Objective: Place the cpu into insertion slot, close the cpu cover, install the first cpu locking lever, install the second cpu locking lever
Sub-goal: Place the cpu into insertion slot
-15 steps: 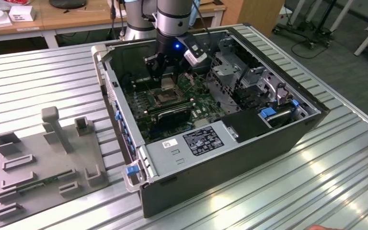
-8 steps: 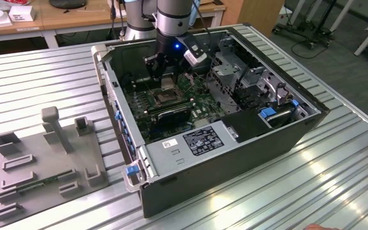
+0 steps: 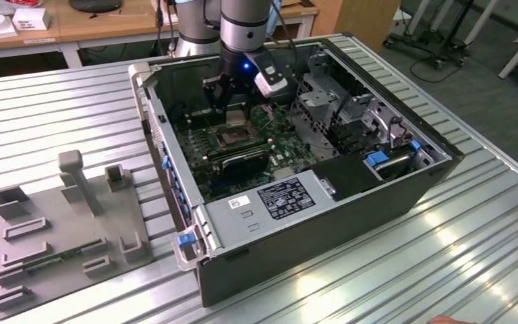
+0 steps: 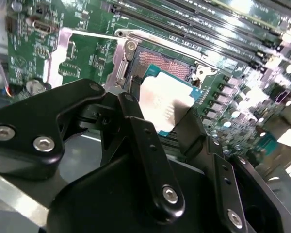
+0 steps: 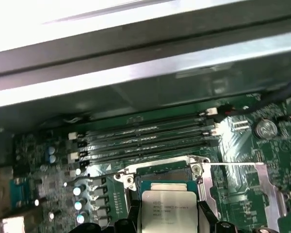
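My gripper reaches down into the open computer case and is shut on the cpu, a flat square chip with a silvery top. In both wrist views the cpu is pinched by its edges between black fingers. It hangs a little above the insertion slot, whose dark centre lies uncovered inside a metal frame. A silvery plate beside the slot, seemingly the cpu cover, is swung open. A thin lever wire stands free next to it.
The green motherboard lies in the case on a ribbed metal table. Long memory slots run just beyond the socket. Drive cages and cables stand at the exterior view's right. A grey fixture plate lies outside the case.
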{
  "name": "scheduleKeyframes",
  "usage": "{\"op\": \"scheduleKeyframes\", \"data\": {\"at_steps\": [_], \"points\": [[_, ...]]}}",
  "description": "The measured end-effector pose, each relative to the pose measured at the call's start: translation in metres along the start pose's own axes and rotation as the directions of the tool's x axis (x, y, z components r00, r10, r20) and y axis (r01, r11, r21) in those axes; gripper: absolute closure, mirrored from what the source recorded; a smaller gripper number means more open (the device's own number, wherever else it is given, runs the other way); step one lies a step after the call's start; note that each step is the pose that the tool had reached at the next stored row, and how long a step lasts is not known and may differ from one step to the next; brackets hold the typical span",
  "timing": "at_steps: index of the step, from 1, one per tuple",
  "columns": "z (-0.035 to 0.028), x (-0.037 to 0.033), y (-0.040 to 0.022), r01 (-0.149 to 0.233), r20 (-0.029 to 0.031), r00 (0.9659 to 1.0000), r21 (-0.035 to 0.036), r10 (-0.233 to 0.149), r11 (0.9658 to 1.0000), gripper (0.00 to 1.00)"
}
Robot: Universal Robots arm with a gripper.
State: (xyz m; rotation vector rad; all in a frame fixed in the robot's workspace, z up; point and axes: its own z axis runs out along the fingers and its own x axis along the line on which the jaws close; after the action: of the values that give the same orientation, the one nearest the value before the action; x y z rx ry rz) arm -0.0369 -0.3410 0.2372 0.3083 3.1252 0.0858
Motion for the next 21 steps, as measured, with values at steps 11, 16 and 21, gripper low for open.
{"op": "scheduleKeyframes", "data": {"at_steps": [11, 16, 21], "points": [[0.0009, 0.0000, 0.0000, -0.198, 0.0107, 0.9802, -0.0021, 0.198, 0.9802, 0.46], [0.0013, 0.0000, -0.0001, -0.285, 0.0153, 0.9583, -0.0038, 0.285, 0.9584, 0.46], [0.0017, 0.0000, -0.0001, -0.371, 0.0199, 0.9283, -0.0060, 0.371, 0.9285, 0.46]]}}
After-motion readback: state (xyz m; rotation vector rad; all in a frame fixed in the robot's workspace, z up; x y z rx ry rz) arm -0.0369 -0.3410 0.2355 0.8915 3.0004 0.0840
